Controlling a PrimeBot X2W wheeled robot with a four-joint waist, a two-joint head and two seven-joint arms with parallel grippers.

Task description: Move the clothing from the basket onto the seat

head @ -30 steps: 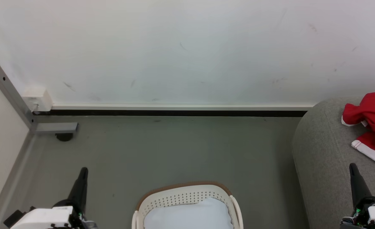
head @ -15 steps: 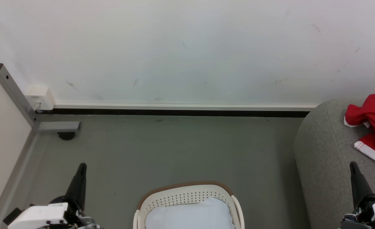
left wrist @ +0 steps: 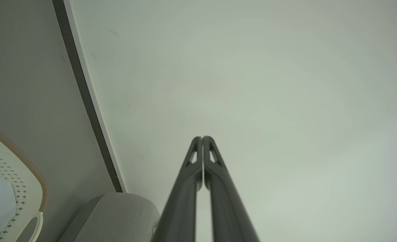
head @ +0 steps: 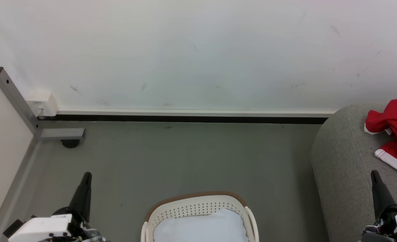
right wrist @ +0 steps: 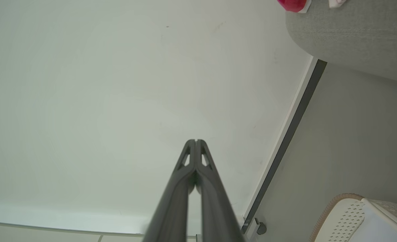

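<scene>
Left gripper (head: 87, 175) tip sits slightly higher than a second ago; camera nudged sideways.

Head view: both grippers pressed together, empty. Right gripper (head: 374, 173) lower right, over seat (head: 346, 161). Red clothing (head: 395, 121) heaped on seat, right edge. Basket (head: 195, 195) bottom centre, white liner (head: 200, 227) inside. Open floor (head: 185, 158) runs to skirting (head: 185, 118).

Left wrist view: fingers closed, towards wall; basket rim lower left, seat corner at bottom.

Right wrist view: fingers closed; seat and clothing upper right, basket lower right.
</scene>
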